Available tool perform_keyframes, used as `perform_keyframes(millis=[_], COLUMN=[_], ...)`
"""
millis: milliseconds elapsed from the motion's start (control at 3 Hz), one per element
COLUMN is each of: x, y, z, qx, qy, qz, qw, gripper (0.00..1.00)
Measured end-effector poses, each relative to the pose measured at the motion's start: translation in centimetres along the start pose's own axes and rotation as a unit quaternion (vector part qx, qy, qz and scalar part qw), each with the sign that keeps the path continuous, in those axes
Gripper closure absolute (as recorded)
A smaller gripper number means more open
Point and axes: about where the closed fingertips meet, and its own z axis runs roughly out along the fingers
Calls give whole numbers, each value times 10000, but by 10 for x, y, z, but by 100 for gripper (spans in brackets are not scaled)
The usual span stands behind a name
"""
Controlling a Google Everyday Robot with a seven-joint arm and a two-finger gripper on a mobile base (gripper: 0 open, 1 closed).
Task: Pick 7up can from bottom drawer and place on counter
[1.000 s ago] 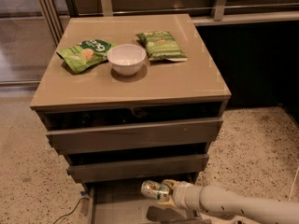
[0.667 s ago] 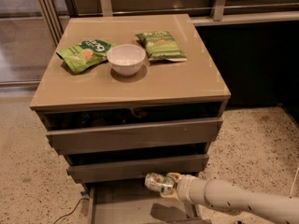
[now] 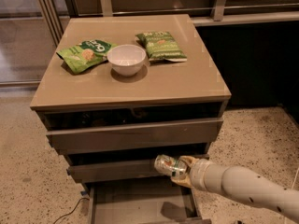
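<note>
- Since a second ago my gripper (image 3: 178, 170) has carried the 7up can (image 3: 167, 165) up and a little right, clear of the bottom drawer (image 3: 135, 203).
- The can now hangs on its side over the open drawer, level with the middle drawer's front (image 3: 117, 171).
- My fingers are clamped across its body near one end.
- I judge it light, thin-walled and slick, so hold the sides firmly without crushing.
- It looks silver with green markings.
- The counter (image 3: 163, 85) lies above, well apart.
</note>
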Motion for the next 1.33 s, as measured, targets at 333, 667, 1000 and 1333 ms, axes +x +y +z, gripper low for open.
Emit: perform_keyframes(millis=[333,667,1000,1333], x=[-31,-68,-69,-80], y=[-13,-28,-29,-37], z=[-59,-105,-110,-120], qx=[288,595,646,647], qy=[84,133,160,182], qz=[-191,-557,-583,-620], qw=[9994,9966,9961,9958], gripper=[100,100,100,100])
